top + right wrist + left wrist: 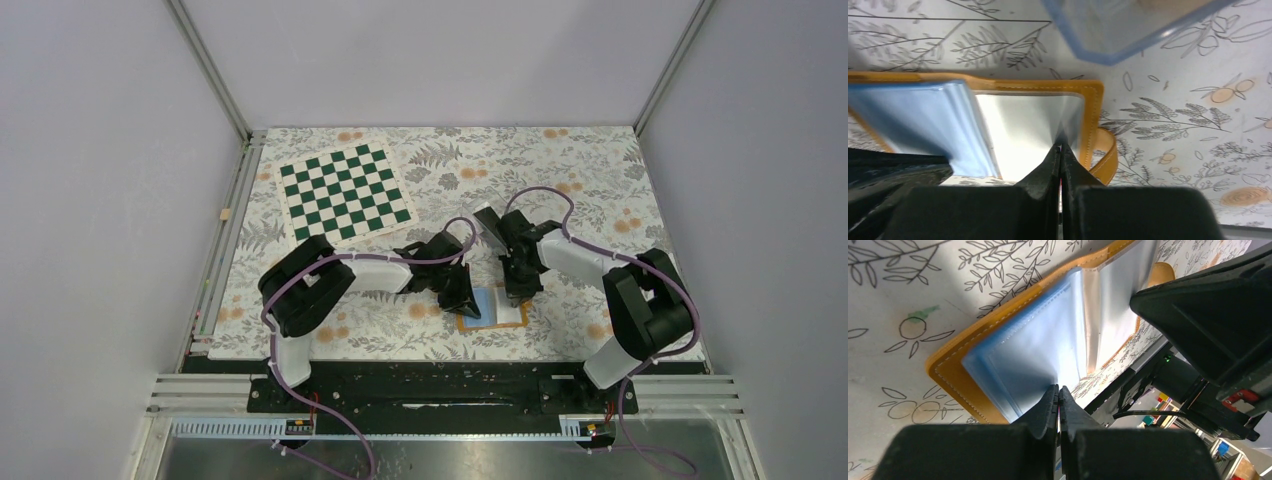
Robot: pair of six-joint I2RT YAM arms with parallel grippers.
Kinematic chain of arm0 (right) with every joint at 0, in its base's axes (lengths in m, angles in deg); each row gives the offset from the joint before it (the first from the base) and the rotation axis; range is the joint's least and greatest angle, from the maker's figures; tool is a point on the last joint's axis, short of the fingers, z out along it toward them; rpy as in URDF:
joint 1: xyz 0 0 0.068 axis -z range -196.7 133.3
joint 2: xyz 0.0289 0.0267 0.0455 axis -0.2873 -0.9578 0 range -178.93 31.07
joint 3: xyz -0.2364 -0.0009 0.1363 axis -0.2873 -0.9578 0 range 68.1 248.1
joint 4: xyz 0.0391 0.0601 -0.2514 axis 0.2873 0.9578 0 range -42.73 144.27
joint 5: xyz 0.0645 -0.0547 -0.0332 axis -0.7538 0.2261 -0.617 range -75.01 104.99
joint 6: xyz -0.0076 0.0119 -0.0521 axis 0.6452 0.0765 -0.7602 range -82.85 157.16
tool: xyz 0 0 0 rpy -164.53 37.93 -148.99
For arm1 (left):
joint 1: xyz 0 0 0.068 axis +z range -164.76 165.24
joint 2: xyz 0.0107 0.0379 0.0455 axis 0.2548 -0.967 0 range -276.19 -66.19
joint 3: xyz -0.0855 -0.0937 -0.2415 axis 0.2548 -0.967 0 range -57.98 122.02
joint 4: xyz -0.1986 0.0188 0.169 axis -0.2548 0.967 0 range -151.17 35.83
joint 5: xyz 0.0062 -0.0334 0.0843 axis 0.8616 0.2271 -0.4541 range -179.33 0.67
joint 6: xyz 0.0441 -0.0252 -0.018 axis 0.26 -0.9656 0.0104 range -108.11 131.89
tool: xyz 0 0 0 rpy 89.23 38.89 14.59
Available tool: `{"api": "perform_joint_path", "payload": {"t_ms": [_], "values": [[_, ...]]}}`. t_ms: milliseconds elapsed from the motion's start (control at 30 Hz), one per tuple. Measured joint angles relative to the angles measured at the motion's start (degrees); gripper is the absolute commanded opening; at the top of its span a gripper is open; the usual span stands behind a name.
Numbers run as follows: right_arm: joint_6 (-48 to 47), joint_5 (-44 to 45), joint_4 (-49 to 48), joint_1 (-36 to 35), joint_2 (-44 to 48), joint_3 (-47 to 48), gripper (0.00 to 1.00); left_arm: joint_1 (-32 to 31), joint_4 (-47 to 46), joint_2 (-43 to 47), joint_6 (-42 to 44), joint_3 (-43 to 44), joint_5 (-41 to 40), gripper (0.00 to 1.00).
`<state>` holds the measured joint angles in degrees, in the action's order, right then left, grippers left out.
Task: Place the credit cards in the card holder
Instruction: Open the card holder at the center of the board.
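Here, in the top view, the holder point(497, 310) lies open and flat on the desk point(600, 180), low in the centre of the frame, between the two arms. The left tool point(463, 290) meets its left half, the right tool point(518, 287) its right half. In the left wrist view, the left tool's jaws are closed, tips together, pinching the near edge of a light blue pocket point(1023, 360). The holder's orange cover shows around the pockets as a stitched border. In the right wrist view, the right tool's jaws are likewise closed, nipping the edge of a clear pocket point(1023, 125), which rises to a small peak at the tips. An orange strap point(1107, 160) curls out from the cover at centre right. A clear box point(1118, 30) sits at the upper edge of that frame, near the holder. A green-and-white chessboard point(345, 193) lies at the upper left of the top view, well apart.
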<state>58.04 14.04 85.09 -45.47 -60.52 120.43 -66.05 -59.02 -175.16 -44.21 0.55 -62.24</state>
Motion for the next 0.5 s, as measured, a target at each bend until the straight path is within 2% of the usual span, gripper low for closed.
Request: {"api": "perform_joint_path", "payload": {"t_ms": [167, 500], "values": [[-1.0, 2.4, 0.1, 0.0, -0.3, -0.9, 0.00, 0.0, -1.3, 0.0, -1.0, -0.9, -0.2, 0.00], [-1.6, 1.9, -0.4, 0.0, 2.1, -3.0, 0.00, 0.0, -3.4, 0.0, -1.2, -1.1, -0.1, 0.00]]}}
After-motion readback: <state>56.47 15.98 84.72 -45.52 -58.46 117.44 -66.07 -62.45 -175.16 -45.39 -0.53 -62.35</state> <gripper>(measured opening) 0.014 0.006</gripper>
